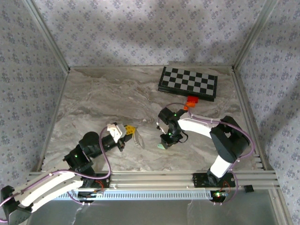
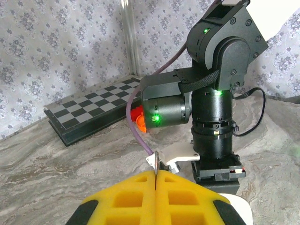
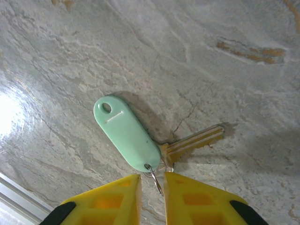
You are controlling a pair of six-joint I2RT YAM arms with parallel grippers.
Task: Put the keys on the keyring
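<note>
While your left gripper [image 2: 155,180] pinches the keyring [image 2: 156,161] at lower centre, close the slightly parted right gripper [image 3: 153,180] squarely on the mint-tagged key [image 3: 194,140] at bottom centre, gripping near its small loop [image 3: 150,168] so the hole is left clear.

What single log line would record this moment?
left gripper: shut on thin silvery metal keyring | right gripper: open, above flat brass key and mint-green oval plastic tag | key not yet on keyring
</note>
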